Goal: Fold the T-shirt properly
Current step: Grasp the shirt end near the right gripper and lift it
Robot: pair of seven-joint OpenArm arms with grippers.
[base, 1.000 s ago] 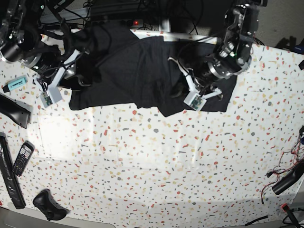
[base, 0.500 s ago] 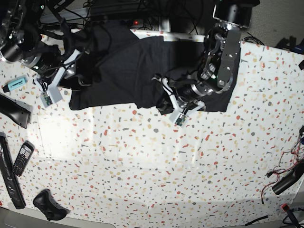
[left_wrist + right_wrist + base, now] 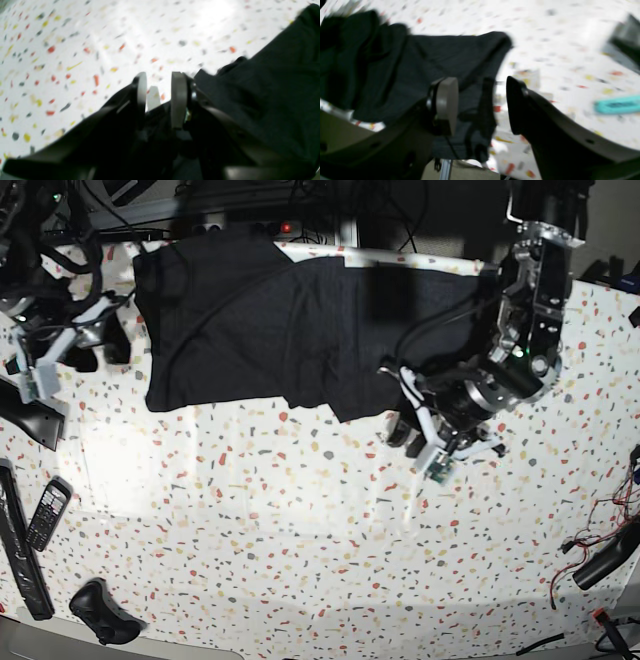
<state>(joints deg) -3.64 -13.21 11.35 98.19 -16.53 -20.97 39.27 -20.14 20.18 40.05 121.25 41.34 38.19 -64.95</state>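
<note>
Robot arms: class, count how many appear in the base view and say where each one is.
2. The left arm reaches in from the upper right, over the T-shirt edge. The right arm sits at the upper left, beside the shirt. None seems hidden.

Left arm (image 3: pixel 535 290): enters from the far edge on the base view's right, reaches down and toward the centre, wrist bent inward. Left gripper (image 3: pixel 158 85): jaws parted with a narrow gap between the two pale pads (image 3: pixel 178 98); nothing seen between them. In the base view this gripper (image 3: pixel 408 432) sits low, pointing toward the view's left.

Right arm (image 3: pixel 40 255): at the base view's far left edge, partly out of frame, wrist angled downward. Right gripper (image 3: pixel 482 105): jaws wide apart, one pale pad (image 3: pixel 447 105) on one side, a dark finger (image 3: pixel 517 105) on the other. Nothing is clamped. In the base view the right gripper (image 3: pixel 95 345) is small and dark; its jaws cannot be made out there.
</note>
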